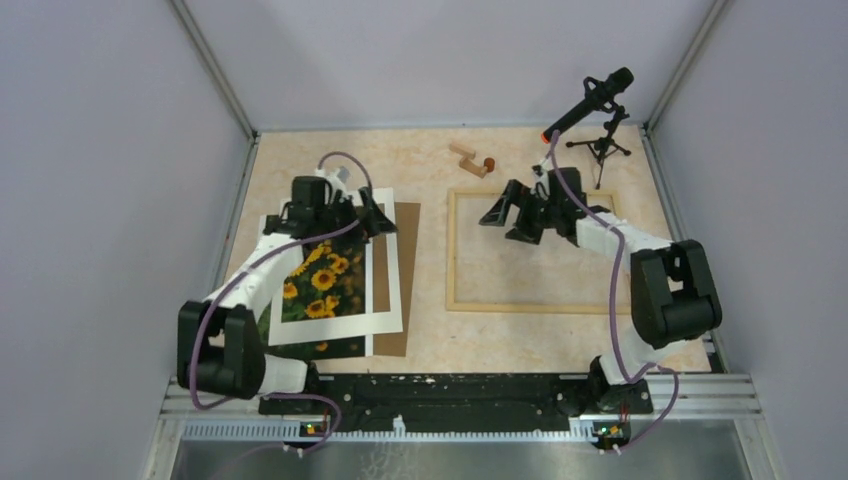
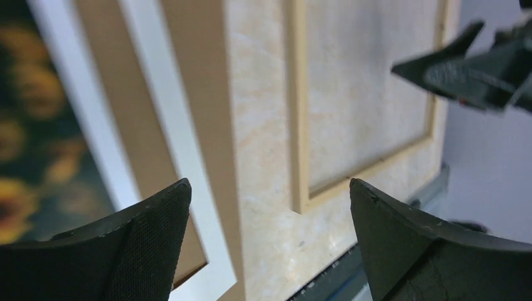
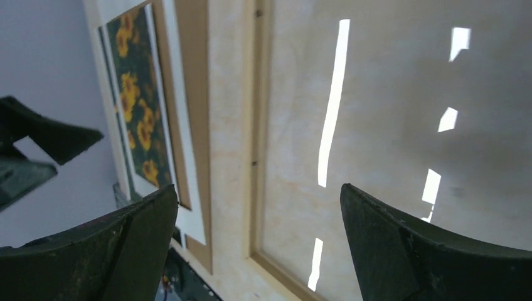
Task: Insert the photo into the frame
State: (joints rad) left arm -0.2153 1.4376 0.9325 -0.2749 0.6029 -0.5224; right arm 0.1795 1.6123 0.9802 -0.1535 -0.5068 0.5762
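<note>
Overhead, the frame (image 1: 520, 306) lies flat on the table (image 1: 430, 345), and every position below is given relative to it. Bright streaks of light reflect off the pane inside its pale rails. The photo (image 1: 318, 285) of sunflowers lies well to the left of the frame, outside it, partly covered by a white mat (image 1: 385, 262) set askew on top. A brown board (image 1: 406, 270) shows from under the mat on the side nearest the frame. The left gripper (image 2: 270, 183) hangs over the far part of the mat, left of the frame, jaws spread and nothing between them. The right gripper (image 3: 258, 188) hangs over the frame's pane, jaws likewise spread and empty. Beyond the frame stand small wooden blocks (image 1: 470, 160) and a microphone (image 1: 592, 105) on a tripod.
</note>
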